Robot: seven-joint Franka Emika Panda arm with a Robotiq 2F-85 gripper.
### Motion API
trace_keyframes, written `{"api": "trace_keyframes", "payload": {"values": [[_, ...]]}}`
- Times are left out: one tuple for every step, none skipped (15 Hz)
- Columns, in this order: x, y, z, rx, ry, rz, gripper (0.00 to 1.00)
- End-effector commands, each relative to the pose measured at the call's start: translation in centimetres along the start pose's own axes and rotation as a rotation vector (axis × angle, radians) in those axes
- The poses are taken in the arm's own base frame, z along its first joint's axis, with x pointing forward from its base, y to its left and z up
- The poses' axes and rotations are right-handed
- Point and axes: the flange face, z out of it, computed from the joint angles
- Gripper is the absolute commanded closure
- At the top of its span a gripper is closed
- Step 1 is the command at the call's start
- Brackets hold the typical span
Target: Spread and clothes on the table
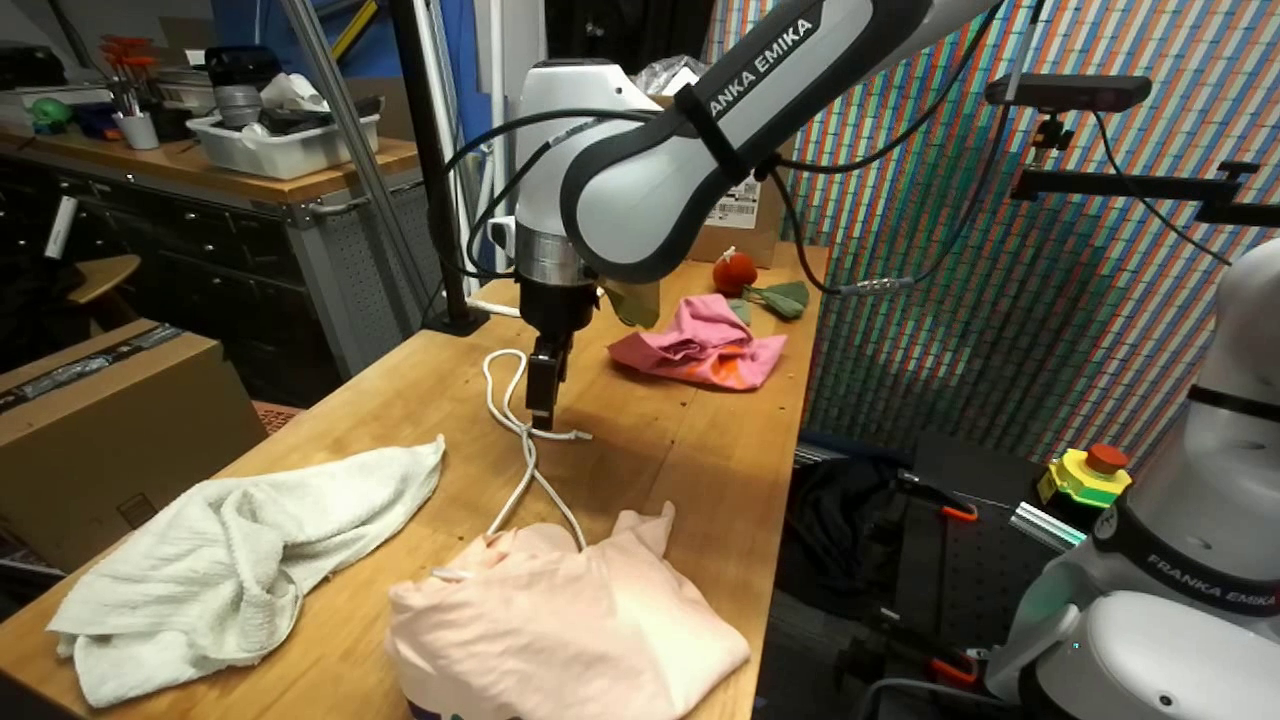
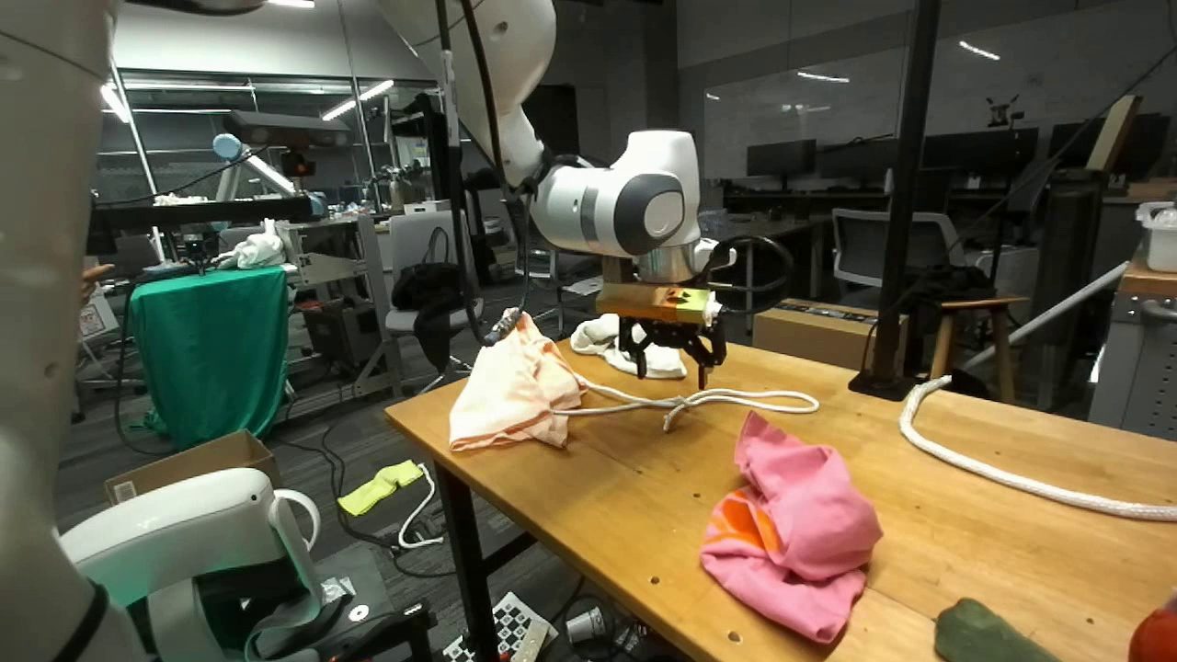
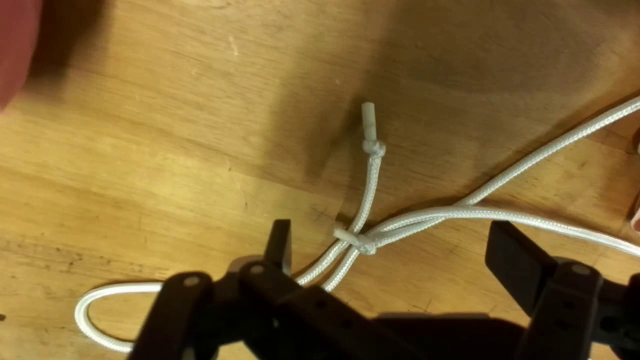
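Three crumpled garments lie on the wooden table. In an exterior view the mint-white one rests near the table's left side. Beside it, the peach-pink one is bunched at the near end, with white cord running out of it. Farther along sits the bright pink one, folded over with an orange patch showing; its edge enters the wrist view's corner. My gripper points down, open, just above the cord, between the pink and peach garments. No fabric is between its fingers.
A red-orange round object and green pieces sit beyond the pink garment, before a cardboard box. A thick white rope lies on the table. A black post rises at the edge. Another arm stands nearby.
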Motion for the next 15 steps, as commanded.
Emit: {"api": "trace_keyframes", "payload": {"values": [[0.0, -1.8, 1.1, -0.04, 0.019, 0.0, 0.0], [-0.1, -2.3, 1.5, -0.047, 0.021, -0.004, 0.0], [-0.2, -3.0, 1.9, -0.052, 0.018, -0.014, 0.0], [-0.2, -3.5, 2.1, -0.058, 0.018, -0.022, 0.0], [-0.3, -4.2, 2.2, -0.064, 0.017, -0.032, 0.0], [-0.2, -4.8, 2.3, -0.069, 0.022, -0.035, 0.0], [-0.2, -5.3, 2.5, -0.072, 0.018, -0.04, 0.0], [0.0, -5.7, 2.4, -0.074, 0.015, -0.04, 0.0], [0.1, -6.1, 2.6, -0.078, 0.016, -0.041, 0.0], [0.2, -6.4, 2.6, -0.082, 0.016, -0.041, 0.0], [0.3, -6.6, 2.7, -0.081, 0.013, -0.04, 0.0], [0.3, -6.8, 2.9, -0.085, 0.011, -0.043, 0.0], [0.3, -6.8, 3.1, -0.089, 0.009, -0.045, 0.0], [0.3, -6.7, 3.4, -0.092, 0.006, -0.046, 0.0], [0.3, -6.7, 3.7, -0.094, 0.003, -0.05, 0.0]]}}
